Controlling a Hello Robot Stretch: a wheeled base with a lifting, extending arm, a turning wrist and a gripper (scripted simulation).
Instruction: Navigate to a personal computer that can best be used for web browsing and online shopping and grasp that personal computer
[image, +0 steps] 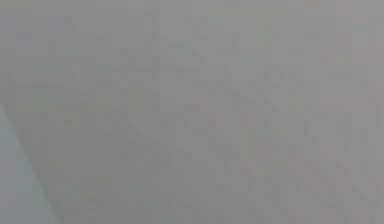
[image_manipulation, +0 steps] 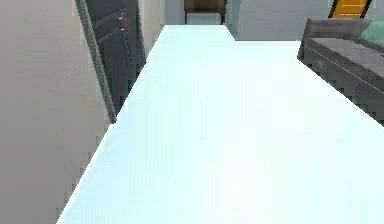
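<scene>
Close ahead in the forward view we face a plain grey wall, with a paler wedge cutting into the bottom left corner. In the arm side view, a pale, glossy floor spreads from the bottom edge and narrows as it runs away from us. Along the arm side view's left stands a grey side wall, and just past it is a dark panelled door whose foot meets the floor. On the arm side view's right, well apart from the door, the end of a grey sofa sits on the floor. Farther off, the floor reaches a far wall. There is a dark shape at the top middle, perhaps a chair, and an orange panel above the sofa. We cannot tell where the computer is, nor the state of the gripper's fingers.
</scene>
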